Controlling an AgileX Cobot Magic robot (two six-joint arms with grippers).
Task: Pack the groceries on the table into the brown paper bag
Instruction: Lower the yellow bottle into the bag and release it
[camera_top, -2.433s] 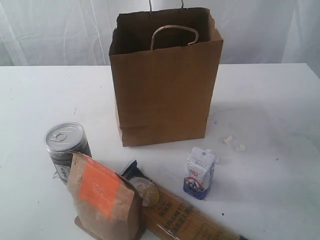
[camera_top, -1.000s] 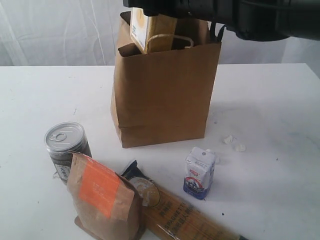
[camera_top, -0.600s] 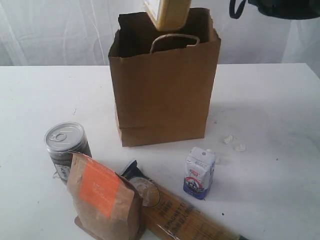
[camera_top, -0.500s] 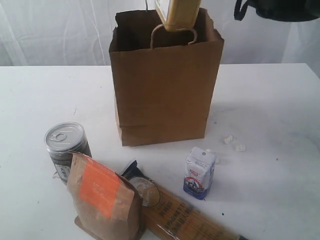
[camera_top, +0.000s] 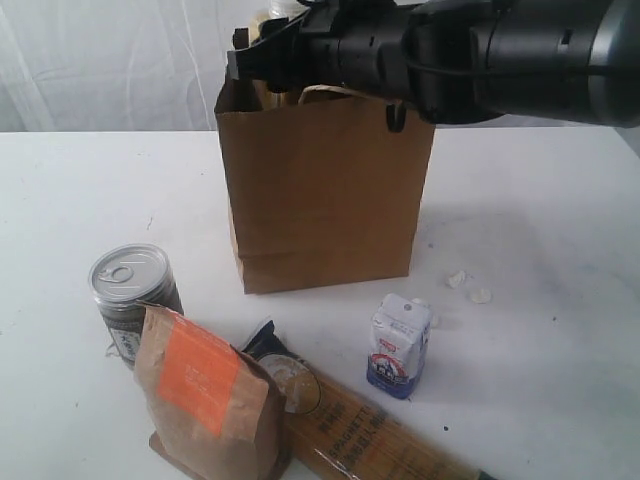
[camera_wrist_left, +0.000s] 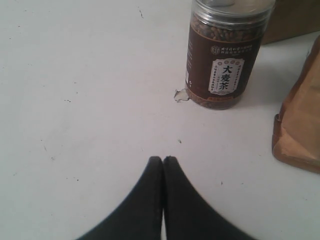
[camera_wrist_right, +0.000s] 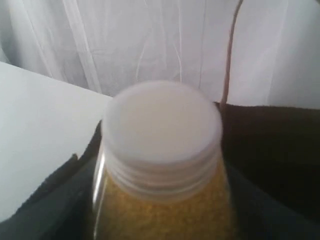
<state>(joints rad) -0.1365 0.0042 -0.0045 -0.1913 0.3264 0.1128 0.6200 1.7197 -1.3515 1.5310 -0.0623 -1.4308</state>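
Right hand (camera_top: 262, 52) returned over bag (camera_top: 325, 190) rim, bottle (camera_wrist_right: 162, 130) gripped, open tabletop (camera_top: 540, 210) alongside

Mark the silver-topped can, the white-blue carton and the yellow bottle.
silver-topped can (camera_top: 128, 272), exterior view, on its silver lid.
small white-blue carton (camera_top: 398, 350), exterior view, on its front label.
yellow white-capped bottle (camera_wrist_right: 162, 122), right wrist view, on its white cap.

can (camera_top: 130, 285) left of pouch (camera_top: 205, 400), bag (camera_top: 325, 190) behind
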